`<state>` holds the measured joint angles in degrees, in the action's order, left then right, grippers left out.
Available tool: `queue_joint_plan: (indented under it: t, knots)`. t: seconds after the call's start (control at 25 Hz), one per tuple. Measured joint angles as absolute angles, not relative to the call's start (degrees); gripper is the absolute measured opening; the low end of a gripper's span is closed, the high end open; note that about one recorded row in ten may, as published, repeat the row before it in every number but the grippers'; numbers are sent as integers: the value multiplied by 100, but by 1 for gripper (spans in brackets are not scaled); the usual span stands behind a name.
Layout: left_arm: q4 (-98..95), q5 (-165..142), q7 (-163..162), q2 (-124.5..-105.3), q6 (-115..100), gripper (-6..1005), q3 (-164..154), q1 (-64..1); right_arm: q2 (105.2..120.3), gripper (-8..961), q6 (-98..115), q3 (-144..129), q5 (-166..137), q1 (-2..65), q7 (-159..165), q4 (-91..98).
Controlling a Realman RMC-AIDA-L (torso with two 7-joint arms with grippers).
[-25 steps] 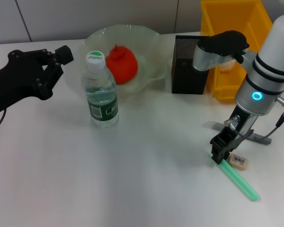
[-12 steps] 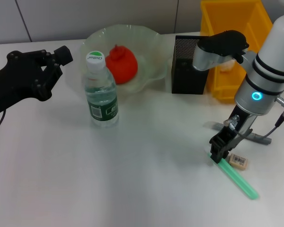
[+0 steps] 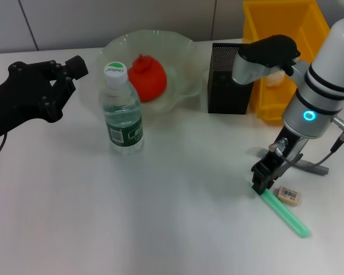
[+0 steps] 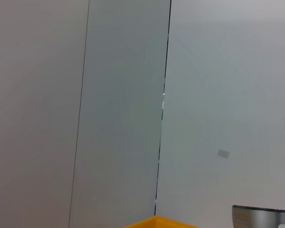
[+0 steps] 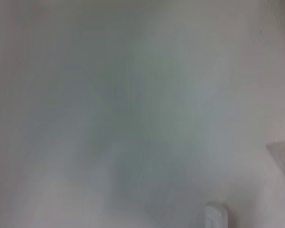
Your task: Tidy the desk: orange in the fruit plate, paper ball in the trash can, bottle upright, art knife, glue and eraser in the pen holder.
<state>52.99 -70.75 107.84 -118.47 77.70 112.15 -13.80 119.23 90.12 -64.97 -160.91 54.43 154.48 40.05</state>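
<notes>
My right gripper [image 3: 262,179] is down at the table, shut on the far end of a green glue stick [image 3: 286,215] that lies flat. The beige eraser [image 3: 288,195] lies just beside it, and a grey art knife [image 3: 311,167] lies behind. The orange [image 3: 147,77] sits in the pale-green fruit plate [image 3: 183,51]. The bottle [image 3: 122,110] stands upright in front of the plate. The black mesh pen holder [image 3: 225,80] stands next to the yellow trash can [image 3: 278,17]. My left gripper [image 3: 71,70] is parked at the far left.
My right arm's elbow [image 3: 266,54] hangs over the pen holder and the front of the trash can. The left wrist view shows only a wall, the trash can's rim [image 4: 156,222] and part of my right arm. Bare white table spreads across the front left.
My right gripper has shifted slightly left and back, and the green glue stick has slid along with it. The left arm has not moved.
</notes>
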Motion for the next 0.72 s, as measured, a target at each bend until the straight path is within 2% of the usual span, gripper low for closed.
queue_joint_plan:
  t: [0.72]
  knots:
    - [5291, -7065, 10784, -11848, 7788, -1, 11215, -1362, 11964, 147, 9454, -6708, -15644, 5016, 15496, 5379]
